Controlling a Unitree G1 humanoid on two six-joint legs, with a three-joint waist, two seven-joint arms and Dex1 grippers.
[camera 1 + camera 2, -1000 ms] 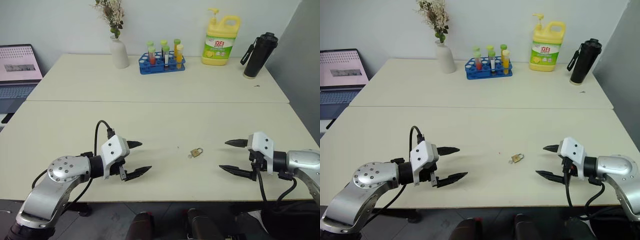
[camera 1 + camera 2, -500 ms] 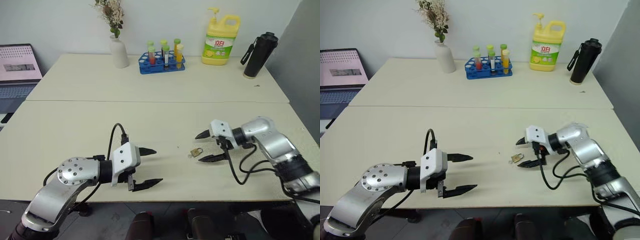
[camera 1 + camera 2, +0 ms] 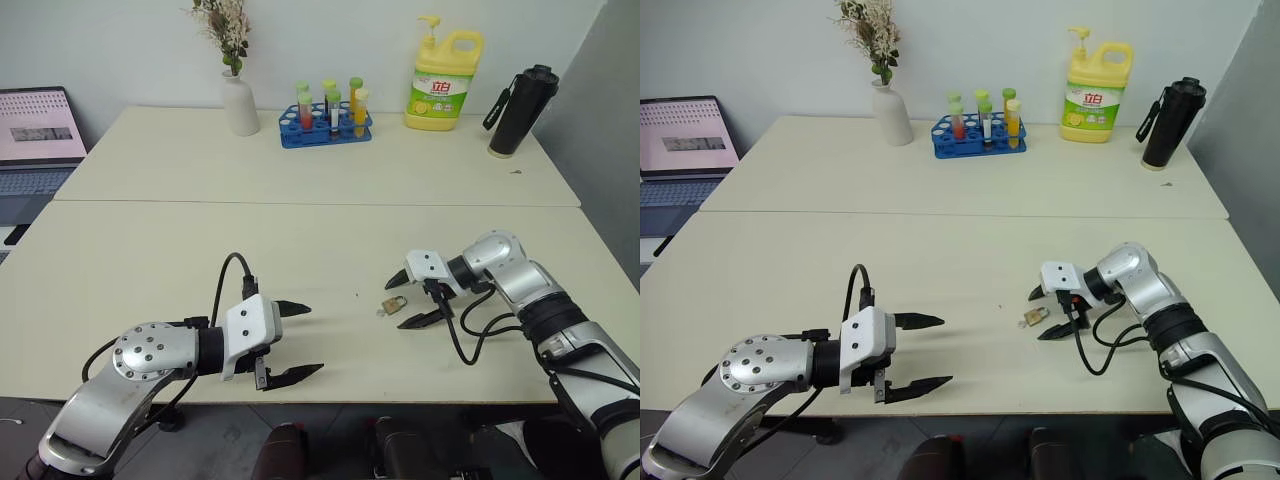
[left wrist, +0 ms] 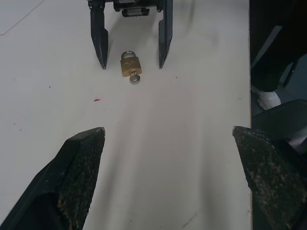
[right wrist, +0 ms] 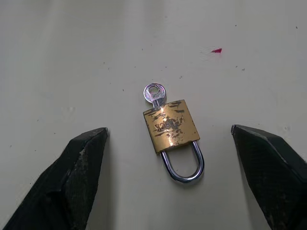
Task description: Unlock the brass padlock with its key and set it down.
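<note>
Right wrist view shows the brass padlock point(image 5: 171, 126) flat on the table point(image 3: 300, 240) with the key point(image 5: 155, 92) apparently seated, between the right gripper point(image 3: 410, 299)'s wide, empty fingers; small, rigid, slippery, best pinched across its body, left gripper point(image 3: 296, 340) likewise agape.

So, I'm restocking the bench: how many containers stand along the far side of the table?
4: a white vase with flowers at the left, a blue rack of tubes beside it, a yellow pump bottle, and a black flask at the right.
</note>
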